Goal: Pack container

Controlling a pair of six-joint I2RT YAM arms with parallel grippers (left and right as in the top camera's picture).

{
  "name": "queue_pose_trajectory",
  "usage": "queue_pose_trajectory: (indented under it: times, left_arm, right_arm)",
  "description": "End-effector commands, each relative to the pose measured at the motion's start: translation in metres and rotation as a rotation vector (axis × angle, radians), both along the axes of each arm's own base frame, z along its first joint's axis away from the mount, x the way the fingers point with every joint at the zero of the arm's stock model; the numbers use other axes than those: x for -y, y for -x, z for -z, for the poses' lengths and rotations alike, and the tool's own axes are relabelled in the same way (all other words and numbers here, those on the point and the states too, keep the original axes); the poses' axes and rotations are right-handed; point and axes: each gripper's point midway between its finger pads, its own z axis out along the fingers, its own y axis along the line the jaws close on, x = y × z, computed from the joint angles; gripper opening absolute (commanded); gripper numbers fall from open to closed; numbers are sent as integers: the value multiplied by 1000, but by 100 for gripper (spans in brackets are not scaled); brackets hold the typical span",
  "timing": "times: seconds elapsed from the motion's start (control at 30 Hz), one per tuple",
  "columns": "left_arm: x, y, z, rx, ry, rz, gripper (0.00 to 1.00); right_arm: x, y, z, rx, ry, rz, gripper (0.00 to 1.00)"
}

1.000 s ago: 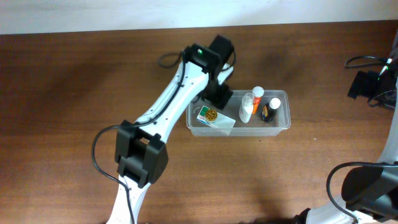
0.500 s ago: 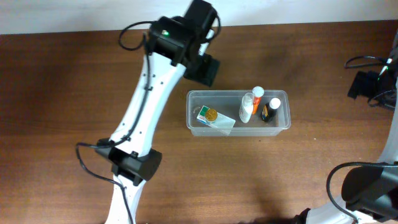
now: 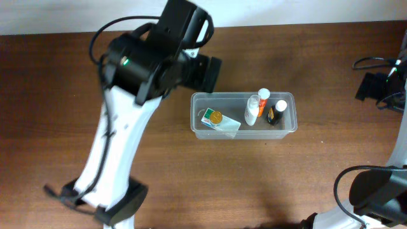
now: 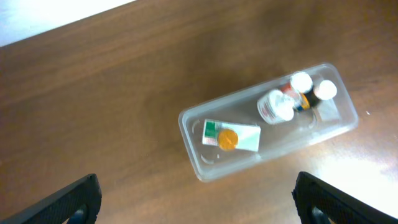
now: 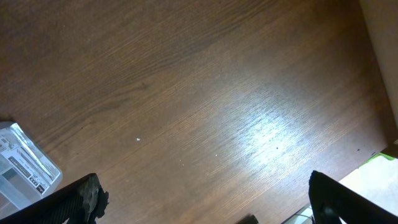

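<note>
The container (image 3: 290, 126) is a clear rectangular tub on the brown table, right of centre. It holds a green-and-white box (image 3: 222, 124) with a round orange piece on it, a white bottle (image 3: 252, 110), a white-capped bottle (image 3: 263, 95) and a dark bottle (image 3: 276, 113). My left gripper (image 3: 206, 72) hangs above and to the left of the tub, open and empty. In the left wrist view the container (image 4: 193, 155) lies beyond my open fingers (image 4: 198, 200). My right gripper (image 5: 211, 199) is open and empty over bare table; it sits at the far right in the overhead view (image 3: 370, 86).
The left arm (image 3: 127, 127) rises high over the table's left half. Black cables (image 3: 375, 62) lie at the far right. A clear labelled corner (image 5: 25, 167) shows at the left edge of the right wrist view; I cannot tell what it is.
My left gripper has pulled up and left, away from the tub's left end, and the arm has risen toward the camera. The tub, its contents and the right arm have not moved.
</note>
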Motion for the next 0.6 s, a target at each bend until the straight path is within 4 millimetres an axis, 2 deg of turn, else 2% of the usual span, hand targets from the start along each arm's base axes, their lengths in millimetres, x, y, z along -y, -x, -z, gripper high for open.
queue_pose_trajectory:
  times: [0.0,0.23,0.37,0.47,0.57]
  left_arm:
    - [-18,24,-7,-17,15,-39,99]
    - [-78,81,11,-62,-82,-171,99]
    - [-128,109,19,-9,-159,-340,99]
    - [-141,121,22,1,-161,-373,99]
    - [-141,129,22,-4,-134,-361,99]
  right_arm:
    - [1,2,-2,4,9,10,98]
    - [1,2,-2,4,9,10,98]
    - [1,2,-2,4,10,10,98]
    - [1,2,-2,4,9,10,98]
    - [1,2,-2,4,9,10,98]
